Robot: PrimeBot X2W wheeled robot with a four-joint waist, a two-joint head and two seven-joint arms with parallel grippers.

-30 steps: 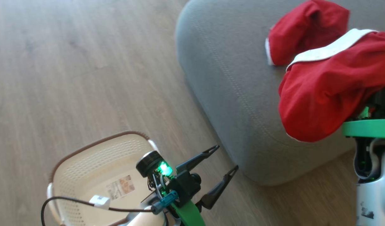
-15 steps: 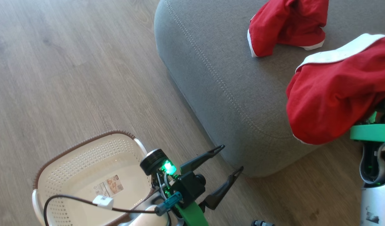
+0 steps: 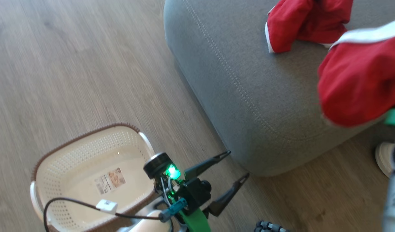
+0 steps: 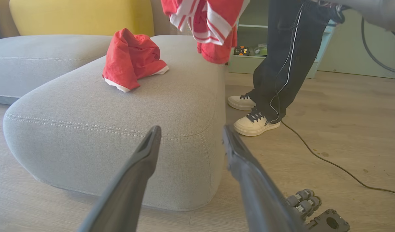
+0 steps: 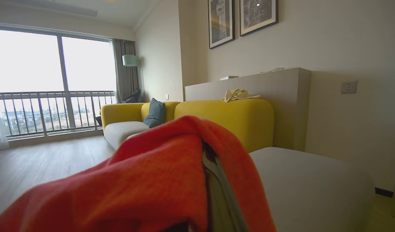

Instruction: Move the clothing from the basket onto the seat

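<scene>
The head camera has swung, so the whole scene sits differently. Judged against the seat [image 3: 236,64], the red garment [image 3: 358,80] on my right arm has come further in over the cushion and nearer the other garment [image 3: 300,22] already lying there. That puts me in the delivery step. The basket [image 3: 97,145] stands on the floor beside the seat's front corner, and the part of its floor I can see holds nothing but the label [image 3: 109,180], so I judge this may be the last piece. The right gripper is buried under the fabric. In the right wrist view red cloth lies across its fingers, so I cannot tell whether they are pinched or parted. In the left wrist view the garment hangs clear above the seat's far side, not touching the cushion, with the other garment resting apart from it. The left gripper [image 3: 238,163] is spread wide and carries nothing, low between basket and seat. A person's shoe [image 3: 382,158] stands just beside the seat near my right arm, so I would lower and let go carefully.
</scene>
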